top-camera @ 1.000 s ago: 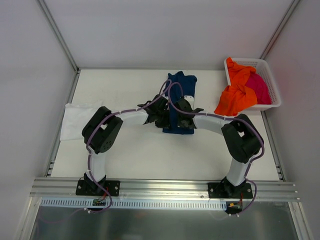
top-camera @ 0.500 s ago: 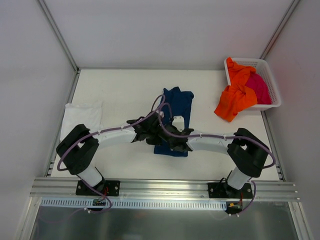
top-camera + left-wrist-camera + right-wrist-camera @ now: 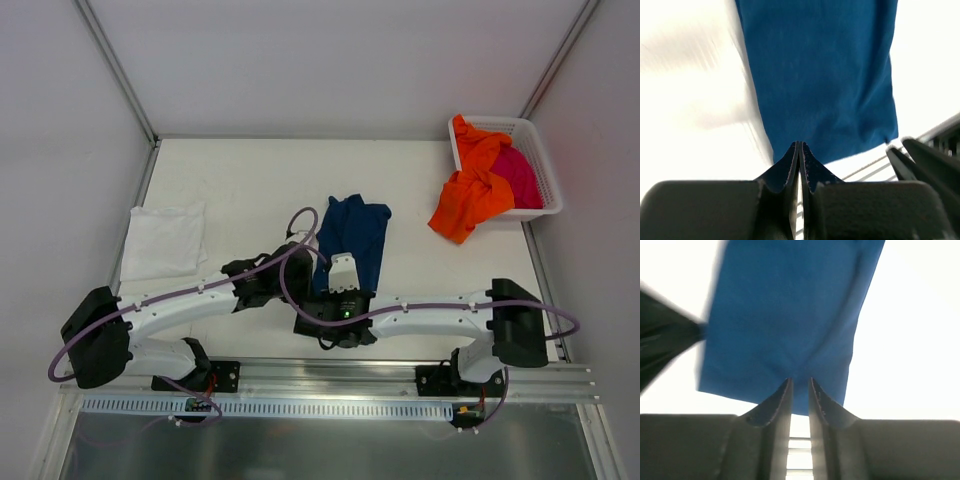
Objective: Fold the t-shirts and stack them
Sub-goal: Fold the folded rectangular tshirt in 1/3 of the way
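Navy t-shirt [image 3: 358, 228] lies lengthwise mid-table [image 3: 230, 180], hem toward the arm bases. Left gripper [image 3: 800, 146] is shut and empty above the hem. Right gripper [image 3: 800, 381] stands barely parted beside it. This placement leaves the cloth loose on the table.

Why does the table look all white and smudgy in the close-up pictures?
Left wrist view: the table is washed out by bright light and streaked with motion blur, and the navy t-shirt has soft edges. Right wrist view: the same glare, with the shirt's left edge smeared. Top view: sharp and evenly lit, only soft shadows.
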{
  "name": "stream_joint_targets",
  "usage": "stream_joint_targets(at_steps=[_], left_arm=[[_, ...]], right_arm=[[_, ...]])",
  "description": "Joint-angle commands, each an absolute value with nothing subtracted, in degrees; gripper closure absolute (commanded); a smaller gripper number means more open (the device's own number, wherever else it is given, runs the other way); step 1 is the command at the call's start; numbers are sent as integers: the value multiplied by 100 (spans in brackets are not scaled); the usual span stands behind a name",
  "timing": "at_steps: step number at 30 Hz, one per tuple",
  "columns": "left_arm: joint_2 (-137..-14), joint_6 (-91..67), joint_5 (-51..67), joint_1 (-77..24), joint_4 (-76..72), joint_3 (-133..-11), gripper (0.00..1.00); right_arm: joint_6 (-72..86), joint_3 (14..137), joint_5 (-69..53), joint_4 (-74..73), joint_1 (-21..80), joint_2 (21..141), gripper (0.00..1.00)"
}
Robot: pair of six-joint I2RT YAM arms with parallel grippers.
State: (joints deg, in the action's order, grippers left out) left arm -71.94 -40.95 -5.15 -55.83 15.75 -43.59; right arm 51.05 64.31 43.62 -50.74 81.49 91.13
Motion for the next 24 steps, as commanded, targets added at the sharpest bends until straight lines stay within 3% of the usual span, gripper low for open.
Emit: stream_joint_targets(at_steps=[1, 9, 15, 24], left_arm=[[-7145, -3780, -1238, -5599, 1529, -4728, 100], [-7882, -3068, -1249, -5511, 48, -4632, 100], [-8533, -3129, -554, -5160, -983, -4439, 100], [-9114, -3085, -527, -5063, -1406, -4579, 100]], right_arm=[[5370, 6978, 5588, -6065, 8279, 8553, 76], [4246, 5786, 5810, -4317, 7842, 7454, 67], [3165, 4624, 4730, -2079, 6883, 6926, 64], [2602, 4043, 3701, -958, 6065, 7233, 67]])
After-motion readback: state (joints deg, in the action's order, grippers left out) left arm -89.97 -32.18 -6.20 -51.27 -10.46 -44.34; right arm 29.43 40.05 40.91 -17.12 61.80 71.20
